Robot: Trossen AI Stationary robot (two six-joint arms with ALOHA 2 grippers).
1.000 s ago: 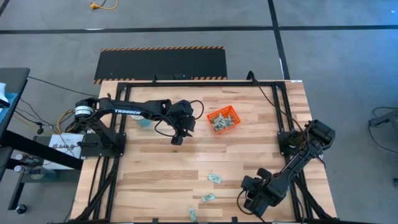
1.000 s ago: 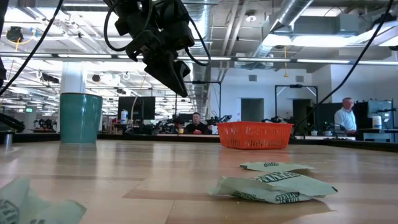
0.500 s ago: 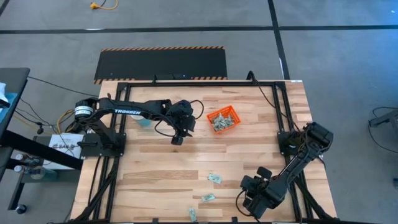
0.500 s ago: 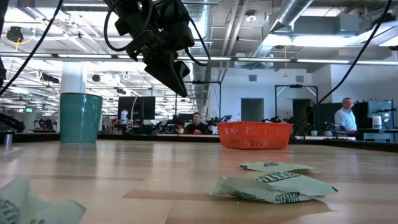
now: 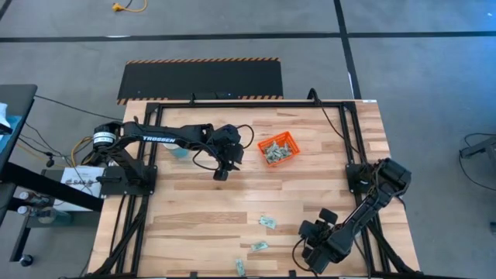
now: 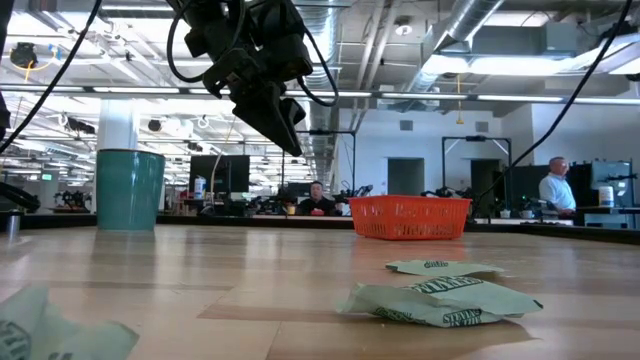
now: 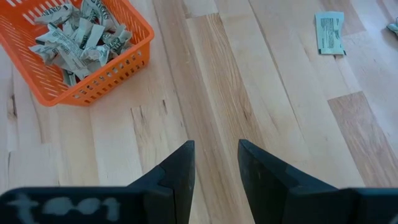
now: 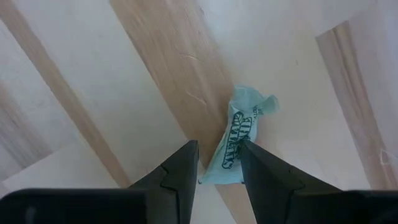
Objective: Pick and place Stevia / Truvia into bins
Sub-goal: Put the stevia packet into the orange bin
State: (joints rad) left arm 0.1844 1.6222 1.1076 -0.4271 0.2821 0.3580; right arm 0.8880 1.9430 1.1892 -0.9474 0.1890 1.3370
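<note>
With the right gripper [image 8: 216, 165] poised at the lower right of the counter [image 5: 201, 209], fingers parted around a crumpled Stevia packet [image 8: 239, 134], descend squarely so both fingers straddle its middle before clenching.

My left gripper [image 7: 215, 168] hangs above bare table [image 7: 261, 99] — fingers apart, holding nothing. The orange tray [image 7: 118, 59] is heaped with packets [image 7: 78, 37]; a few packets lie well apart.
</note>
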